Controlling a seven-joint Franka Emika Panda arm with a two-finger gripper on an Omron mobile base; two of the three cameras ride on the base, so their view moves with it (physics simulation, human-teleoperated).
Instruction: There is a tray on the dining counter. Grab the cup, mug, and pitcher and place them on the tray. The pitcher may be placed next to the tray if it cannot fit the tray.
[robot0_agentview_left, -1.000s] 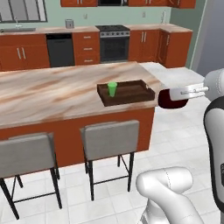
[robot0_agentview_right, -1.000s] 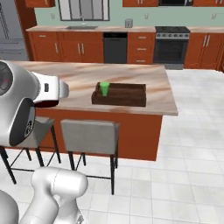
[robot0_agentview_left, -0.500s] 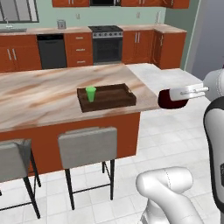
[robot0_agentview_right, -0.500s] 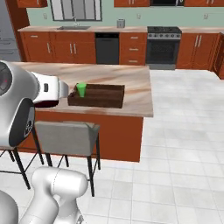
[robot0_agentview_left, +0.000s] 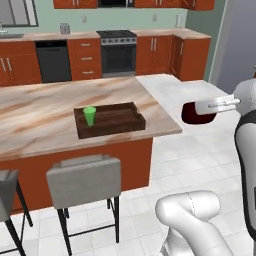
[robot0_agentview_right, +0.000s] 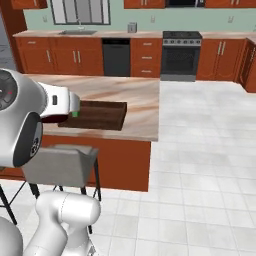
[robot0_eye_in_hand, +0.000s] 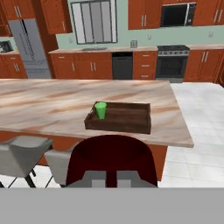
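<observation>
Mug (robot0_agentview_left: 197, 113) — dark red, squat, carried in the gripper (robot0_agentview_left: 202, 107) off the right end of the dining counter (robot0_agentview_left: 45, 112), over the tiled floor. Left base view: the jaws are clamped on the mug, which hangs clear of the counter edge, near but apart. Tray (robot0_agentview_left: 109, 119) lies to the left of the mug, on the near right part of the marbled top, long axis running left–right along the counter. Cup (robot0_agentview_left: 90, 115), bright green, stands upright in the tray's left end; the middle and right end are bare.

Right base view: the white forearm crosses in front of the tray (robot0_agentview_right: 102, 114) at its left end; a sliver of green, the cup (robot0_agentview_right: 74, 114), peeps from behind the arm, with a dark red strip, the mug (robot0_agentview_right: 54, 118), just beneath the arm. The counter (robot0_agentview_right: 135, 102) ends to the right of the tray.

Hand view: the mug (robot0_eye_in_hand: 111, 158) sits large and low, just above the finger tips (robot0_eye_in_hand: 98, 177) closed on it. Tray (robot0_eye_in_hand: 124, 118) lies straight ahead and beyond, its long side facing the hand; cup (robot0_eye_in_hand: 100, 110) at the left end, counter (robot0_eye_in_hand: 43, 105) stretching away left.

Judgement: the coming move is a carry forward toward the tray's free right half, well away from the cup.
</observation>
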